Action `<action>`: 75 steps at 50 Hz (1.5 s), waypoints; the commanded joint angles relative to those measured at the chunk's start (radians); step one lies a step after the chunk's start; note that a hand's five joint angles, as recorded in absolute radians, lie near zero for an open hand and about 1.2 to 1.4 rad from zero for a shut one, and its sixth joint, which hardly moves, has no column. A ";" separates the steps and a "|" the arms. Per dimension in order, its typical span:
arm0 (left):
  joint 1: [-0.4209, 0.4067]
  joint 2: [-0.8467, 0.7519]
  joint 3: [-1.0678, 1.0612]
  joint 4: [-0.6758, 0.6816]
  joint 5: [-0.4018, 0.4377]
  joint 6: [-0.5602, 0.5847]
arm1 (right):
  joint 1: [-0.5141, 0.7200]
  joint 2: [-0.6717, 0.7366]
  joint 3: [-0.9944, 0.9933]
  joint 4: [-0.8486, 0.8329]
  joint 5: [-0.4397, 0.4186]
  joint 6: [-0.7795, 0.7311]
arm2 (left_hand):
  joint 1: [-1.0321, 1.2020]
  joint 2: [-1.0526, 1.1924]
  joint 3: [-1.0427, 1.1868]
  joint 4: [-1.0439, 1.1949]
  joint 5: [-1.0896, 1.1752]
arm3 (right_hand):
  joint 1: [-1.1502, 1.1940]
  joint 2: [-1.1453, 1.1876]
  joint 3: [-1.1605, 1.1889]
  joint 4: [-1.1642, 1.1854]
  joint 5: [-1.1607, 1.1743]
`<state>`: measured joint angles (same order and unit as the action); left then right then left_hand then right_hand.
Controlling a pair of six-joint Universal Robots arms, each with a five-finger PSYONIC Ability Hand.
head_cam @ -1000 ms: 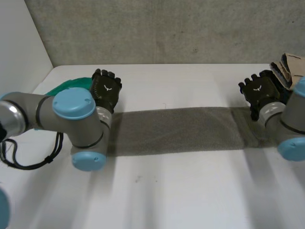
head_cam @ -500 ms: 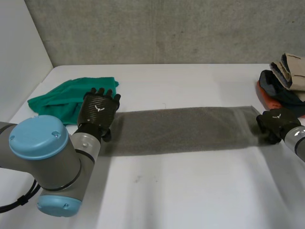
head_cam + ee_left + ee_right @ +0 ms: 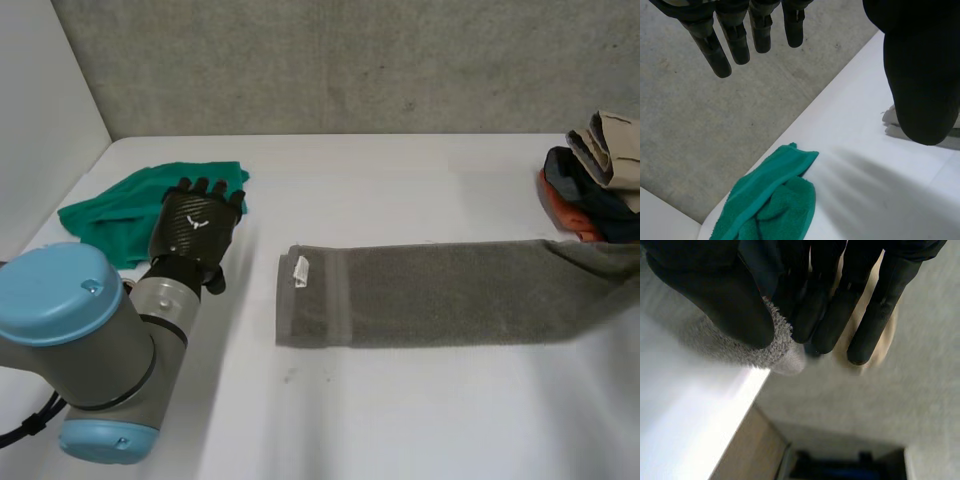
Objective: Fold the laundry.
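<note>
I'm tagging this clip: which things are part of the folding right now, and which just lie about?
In the job: grey towel; right hand, pinching its end; left hand, open.
Lying about: green cloth beside the left hand; clothes pile beside the held end.

Head view looks down on the bench (image 3: 400,420) from behind. Wrist views sit close along left hand (image 3: 920,75) and right hand (image 3: 715,290); the left shares the green towel (image 3: 775,200).

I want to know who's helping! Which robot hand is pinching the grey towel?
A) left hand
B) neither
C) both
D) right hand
D: the right hand pinches an end of the grey towel between thumb and fingers; the left hand hangs open, off the towel.
</note>
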<state>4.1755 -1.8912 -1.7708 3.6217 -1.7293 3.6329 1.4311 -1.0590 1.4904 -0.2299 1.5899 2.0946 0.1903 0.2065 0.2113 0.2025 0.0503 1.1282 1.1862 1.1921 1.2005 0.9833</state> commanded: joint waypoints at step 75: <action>-0.095 0.043 -0.021 -0.037 0.002 0.001 | 0.688 -0.081 0.071 -0.141 -0.152 0.137 | 0.246 0.230 0.225 0.234 0.212 | 0.268 0.210 0.204 0.196 0.238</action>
<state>4.0483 -1.9350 -1.7358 3.5850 -1.6950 3.6344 1.8828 -1.1487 1.6717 -0.3667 1.4961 2.2904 0.4048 0.4082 0.4095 0.4065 0.2332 1.0590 1.1365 1.1906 1.1987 0.9867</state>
